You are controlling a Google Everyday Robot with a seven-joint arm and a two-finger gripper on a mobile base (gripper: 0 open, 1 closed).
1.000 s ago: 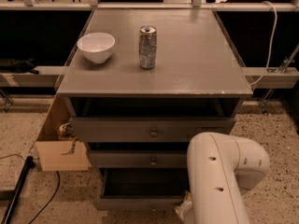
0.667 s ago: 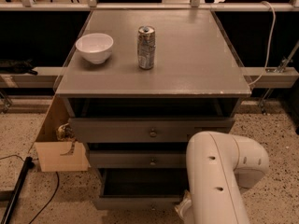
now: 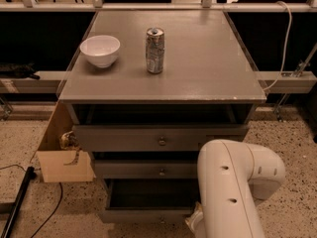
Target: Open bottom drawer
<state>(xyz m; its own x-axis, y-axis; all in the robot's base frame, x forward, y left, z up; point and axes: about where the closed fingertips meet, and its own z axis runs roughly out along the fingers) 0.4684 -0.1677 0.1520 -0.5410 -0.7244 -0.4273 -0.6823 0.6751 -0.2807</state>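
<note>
The grey cabinet (image 3: 163,86) has three drawers. The bottom drawer (image 3: 143,215) stands pulled out, with its dark inside (image 3: 148,193) showing and its knob out of sight. The top drawer front (image 3: 124,139) and the middle drawer front (image 3: 129,170) each show a small round knob. My white arm (image 3: 233,182) fills the lower right. My gripper (image 3: 194,221) is low at the bottom drawer's right front corner, mostly hidden behind the arm.
A white bowl (image 3: 100,50) and a silver can (image 3: 155,50) stand on the cabinet top. An open cardboard box (image 3: 62,157) sits on the floor against the cabinet's left side. A black cable (image 3: 20,202) lies on the speckled floor at left. A rail (image 3: 287,78) runs behind.
The whole scene has slid slightly left in the view. The arm and the drawers look the same as before.
</note>
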